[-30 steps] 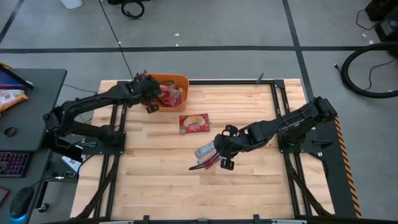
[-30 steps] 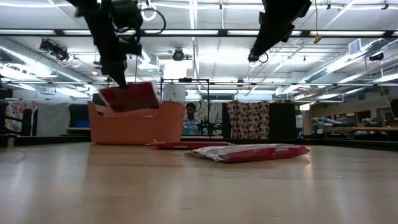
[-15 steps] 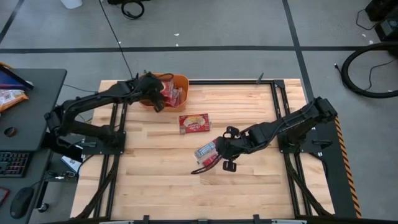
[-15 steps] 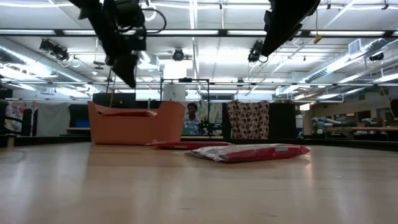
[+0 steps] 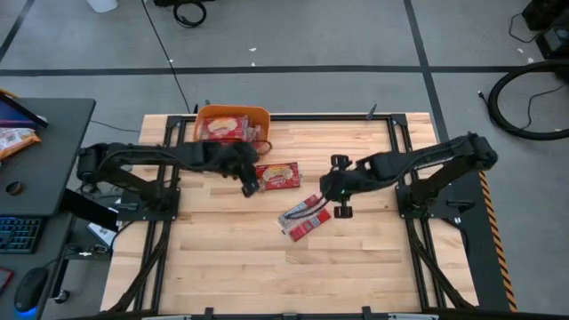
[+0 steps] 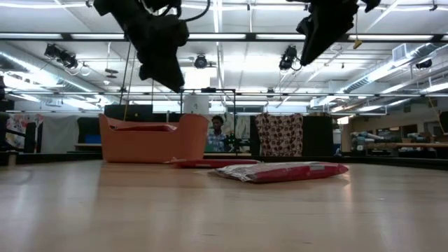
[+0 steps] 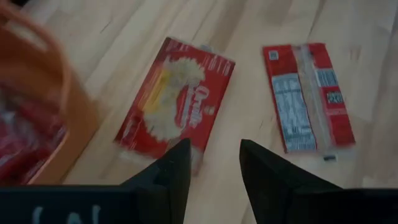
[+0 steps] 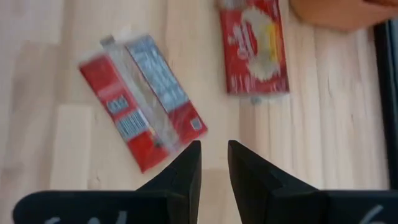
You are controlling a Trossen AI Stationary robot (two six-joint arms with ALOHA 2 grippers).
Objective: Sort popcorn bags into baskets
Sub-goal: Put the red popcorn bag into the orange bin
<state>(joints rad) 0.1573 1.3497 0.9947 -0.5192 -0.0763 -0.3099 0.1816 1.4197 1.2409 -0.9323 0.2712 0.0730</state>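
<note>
While your left gripper (image 5: 250,183) hung with fingers spread and empty just beside the face-up popcorn bag (image 5: 278,176), seemingly lined up to take it, your right gripper (image 5: 338,189), slightly parted, was drawing away from the label-up bag (image 5: 306,218). Both red packets lay flat near the orange basket (image 5: 260,116), which probably held several more.

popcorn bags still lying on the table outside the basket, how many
2. One popcorn bag lies picture-side up just beside the orange basket; the other lies label-side up nearer the right gripper. More sit inside the basket, partly hidden.
</note>
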